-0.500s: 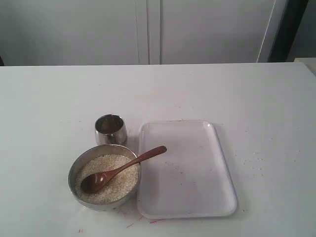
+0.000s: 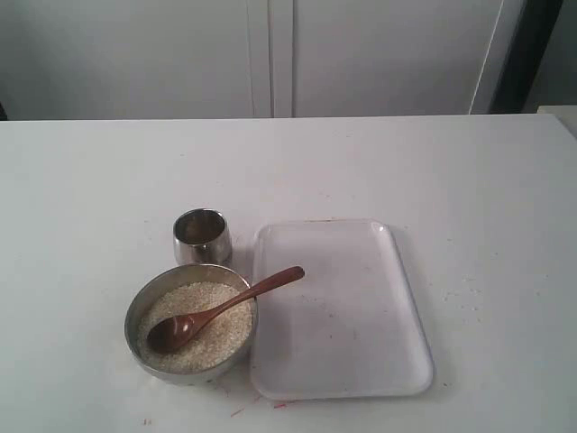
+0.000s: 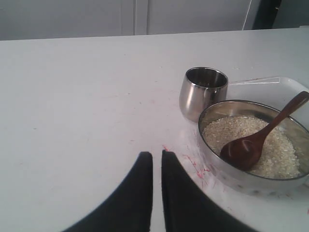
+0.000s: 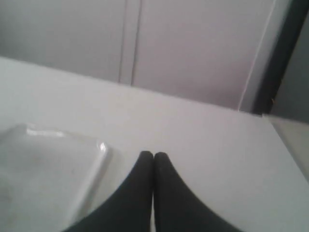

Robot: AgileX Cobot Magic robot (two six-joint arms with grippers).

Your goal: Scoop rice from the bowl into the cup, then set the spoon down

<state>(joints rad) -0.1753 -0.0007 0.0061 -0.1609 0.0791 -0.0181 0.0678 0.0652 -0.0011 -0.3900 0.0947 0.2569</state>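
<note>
Spoon lies in bowl: scoop on rice, handle poking out over rim toward clear tray. Cup just behind bowl. Left gripper near bowl, fingers almost together, holding nothing. Right gripper pressed together, empty, near tray. Scooping not begun, I think. Next: spread fingers, grab handle.

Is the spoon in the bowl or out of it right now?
In. The spoon has its scoop on the rice inside the bowl, handle leaning over the rim toward the tray.
</note>
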